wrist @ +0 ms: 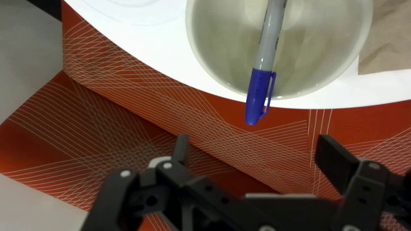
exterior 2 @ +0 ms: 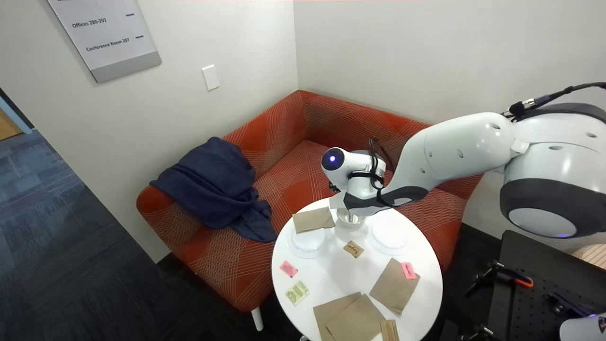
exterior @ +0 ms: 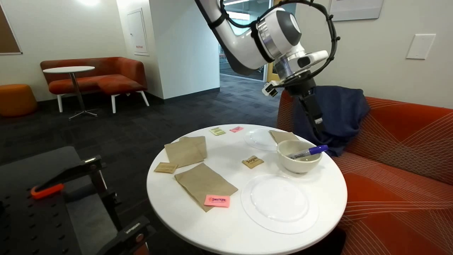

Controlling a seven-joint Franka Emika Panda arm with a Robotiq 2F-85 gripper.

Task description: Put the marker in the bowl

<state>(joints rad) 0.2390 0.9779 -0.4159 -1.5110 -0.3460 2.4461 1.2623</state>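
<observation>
The marker (exterior: 308, 152) lies tilted in the bowl (exterior: 296, 167), in an exterior view, grey barrel inside, blue-purple cap jutting out over the rim; the gripper (exterior: 317, 125) hangs higher, apart from both, a dark blue cloth (exterior: 342, 117) behind it; here's a sugar packet (exterior: 253, 162) near the bowl on the round white table (exterior: 164, 196); a clear plate (exterior: 279, 200) sits toward the front; and over there, a pink packet (exterior: 217, 200) rests partly on a brown napkin (exterior: 205, 182)!
</observation>
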